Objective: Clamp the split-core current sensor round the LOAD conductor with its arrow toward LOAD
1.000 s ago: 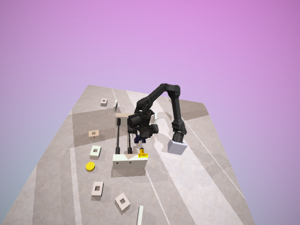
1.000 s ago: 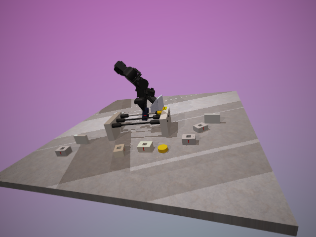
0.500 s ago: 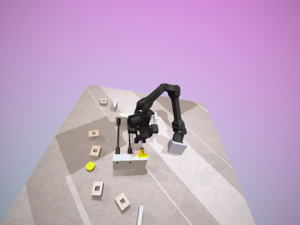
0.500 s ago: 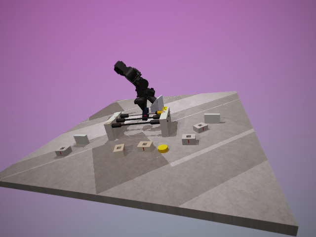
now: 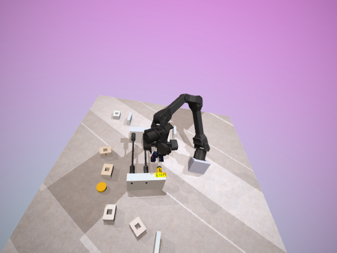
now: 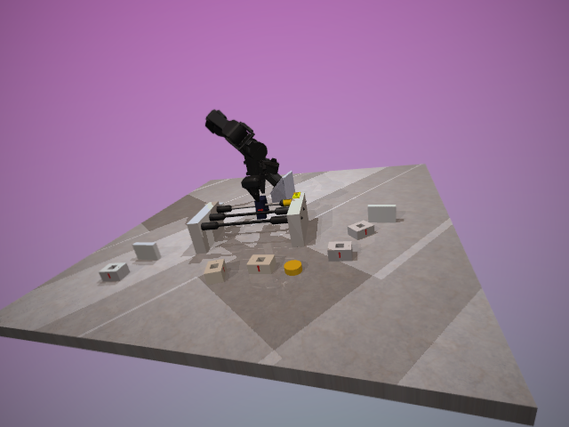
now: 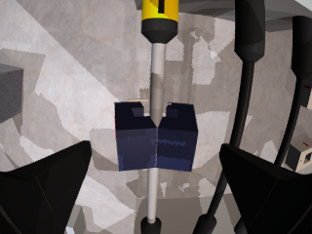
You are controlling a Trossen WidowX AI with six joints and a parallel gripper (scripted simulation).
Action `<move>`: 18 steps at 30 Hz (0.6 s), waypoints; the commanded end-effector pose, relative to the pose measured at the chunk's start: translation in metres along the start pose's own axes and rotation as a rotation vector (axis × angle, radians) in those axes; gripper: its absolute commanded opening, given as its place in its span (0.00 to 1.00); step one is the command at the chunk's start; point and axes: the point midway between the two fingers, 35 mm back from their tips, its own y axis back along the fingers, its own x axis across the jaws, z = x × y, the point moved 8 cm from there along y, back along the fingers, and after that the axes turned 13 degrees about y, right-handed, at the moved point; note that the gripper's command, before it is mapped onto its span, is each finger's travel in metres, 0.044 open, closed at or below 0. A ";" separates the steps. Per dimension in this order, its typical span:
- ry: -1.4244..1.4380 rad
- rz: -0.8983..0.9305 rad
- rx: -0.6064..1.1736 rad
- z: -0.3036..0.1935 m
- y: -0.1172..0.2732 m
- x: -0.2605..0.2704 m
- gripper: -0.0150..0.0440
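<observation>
The dark blue sensor sits round the light grey conductor. Its two halves meet along the near seam but stand apart in a V at the far side in the wrist view. A red mark shows on one side; the arrow's direction cannot be read. The yellow collar is on this conductor, by the yellow LOAD marker. My gripper is open, one finger on each side of the sensor, with gaps between fingers and sensor.
Two black conductors run beside it, close to the right finger. White end blocks hold the conductors. Several pale blocks with square holes and an orange disc lie on the table.
</observation>
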 end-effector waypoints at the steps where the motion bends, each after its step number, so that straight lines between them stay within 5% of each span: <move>1: 0.000 0.002 0.000 0.000 0.000 0.000 1.00; 6: 0.002 0.013 0.002 -0.004 -0.039 0.000 1.00; 18: 0.002 0.013 0.002 -0.004 -0.049 0.000 1.00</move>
